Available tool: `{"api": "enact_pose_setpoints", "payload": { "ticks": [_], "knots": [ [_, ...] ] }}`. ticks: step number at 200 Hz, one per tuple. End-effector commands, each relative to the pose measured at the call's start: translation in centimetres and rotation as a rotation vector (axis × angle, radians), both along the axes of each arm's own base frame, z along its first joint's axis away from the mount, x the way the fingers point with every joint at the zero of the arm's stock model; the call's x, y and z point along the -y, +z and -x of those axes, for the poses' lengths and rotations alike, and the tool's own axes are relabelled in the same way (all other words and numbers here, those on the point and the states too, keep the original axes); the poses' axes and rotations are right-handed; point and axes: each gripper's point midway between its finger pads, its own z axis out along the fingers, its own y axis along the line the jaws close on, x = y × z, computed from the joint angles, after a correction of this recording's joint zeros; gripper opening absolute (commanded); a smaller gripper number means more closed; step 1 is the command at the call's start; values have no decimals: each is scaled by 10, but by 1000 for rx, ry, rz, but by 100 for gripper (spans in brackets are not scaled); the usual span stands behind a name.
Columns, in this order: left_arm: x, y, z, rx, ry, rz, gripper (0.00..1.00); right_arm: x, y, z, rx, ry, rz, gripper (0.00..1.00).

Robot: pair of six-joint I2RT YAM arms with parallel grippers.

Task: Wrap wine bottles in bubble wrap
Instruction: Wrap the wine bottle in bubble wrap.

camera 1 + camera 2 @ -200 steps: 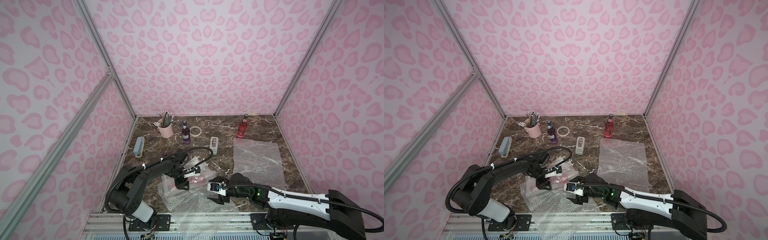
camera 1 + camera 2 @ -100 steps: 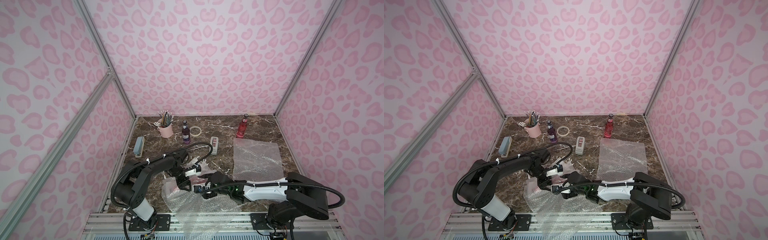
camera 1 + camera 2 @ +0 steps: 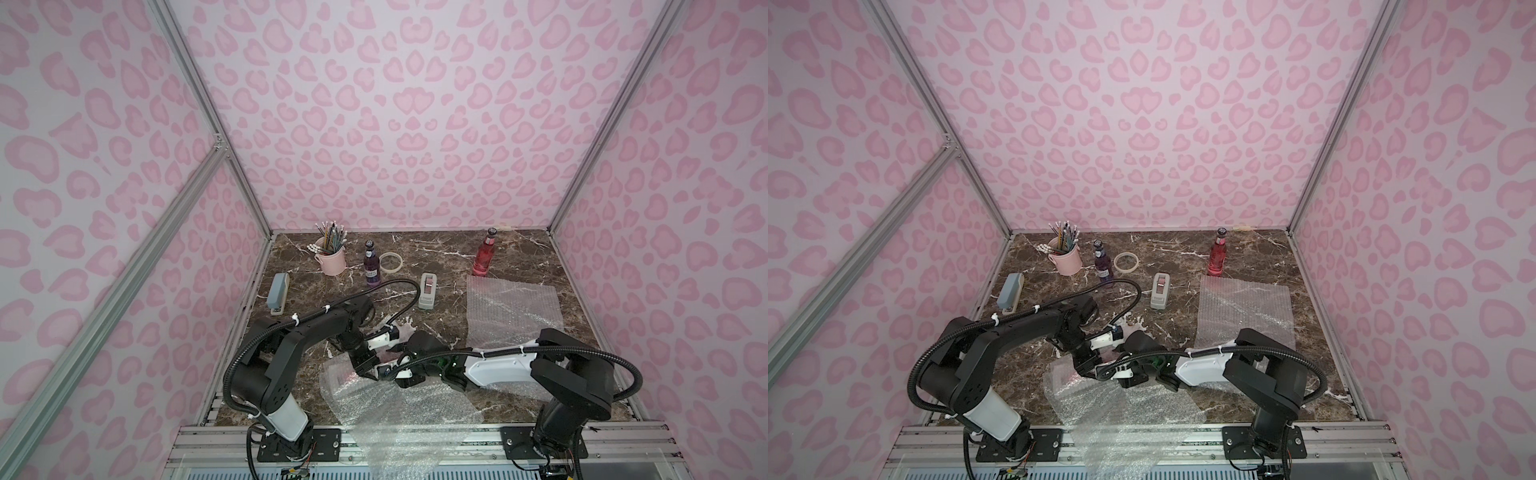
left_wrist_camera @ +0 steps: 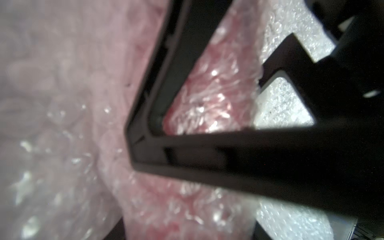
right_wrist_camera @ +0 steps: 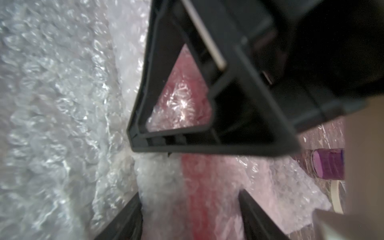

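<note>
A pink-red wine bottle (image 4: 207,99) lies rolled in bubble wrap (image 3: 374,399) at the front middle of the table. My left gripper (image 3: 366,368) (image 4: 191,218) is shut on this wrapped bottle (image 3: 387,356). My right gripper (image 3: 392,370) (image 5: 190,207) sits right beside it. Its fingers (image 5: 124,218) are open on both sides of the same roll (image 5: 193,187) and brush the loose wrap. In both top views a dark purple bottle (image 3: 372,270) (image 3: 1103,268) and a second pink-red bottle (image 3: 483,259) (image 3: 1217,259) stand upright at the back. A flat sheet of bubble wrap (image 3: 513,311) lies at the right.
A pink cup of pencils (image 3: 330,259), a tape ring (image 3: 391,262), a grey tape dispenser (image 3: 428,291) and a grey stapler (image 3: 278,293) sit on the back half. The loose wrap hangs over the table's front rail (image 3: 457,440). Walls enclose three sides.
My right arm has swung left from the front middle to the wrapped bottle, and its jaws have narrowed around it. My left gripper has kept its grip in about the same place.
</note>
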Motion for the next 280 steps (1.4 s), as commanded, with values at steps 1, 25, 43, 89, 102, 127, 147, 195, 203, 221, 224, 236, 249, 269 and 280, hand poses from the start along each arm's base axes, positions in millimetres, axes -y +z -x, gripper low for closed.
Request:
{"api": "enact_pose_setpoints", "payload": {
  "ticks": [1,25,43,89,102,127,147,195,203,221,224,236,249,269,280],
  "knots": [
    [7,13,14,-58,-49,72,51,15,-23,-8,-36,-55,99,69],
    [3,12,11,-36,-47,59,57,16,-34,-10,-66,-54,146,66],
    [2,13,10,-37,-41,61,63,21,-42,-12,-80,-67,171,63],
    [1,19,13,-62,-41,53,85,23,-48,-8,-116,-67,186,59],
    [-1,23,12,-49,-45,46,88,23,-49,-6,-124,-61,188,59],
    [-9,37,9,-21,-23,15,99,23,-51,-2,-155,-59,195,58],
    [-23,40,11,-12,-7,-44,99,24,-52,0,-169,-57,193,58],
    [-46,37,7,34,-8,-163,99,23,-52,6,-175,-47,192,58],
    [-52,37,5,52,-13,-201,99,23,-52,7,-181,-44,190,58],
    [-54,53,1,83,15,-181,99,21,-49,8,-187,-42,178,58],
    [-54,56,-1,94,23,-173,99,21,-49,8,-188,-42,180,58],
    [-56,65,-5,137,55,-164,99,22,-51,9,-188,-43,188,58],
    [-69,64,-3,148,66,-210,99,22,-51,9,-184,-43,187,58],
    [-86,62,0,131,80,-285,99,21,-50,11,-182,-37,186,58],
    [-81,66,-1,143,101,-249,99,20,-51,13,-183,-31,188,58]
  ]
}}
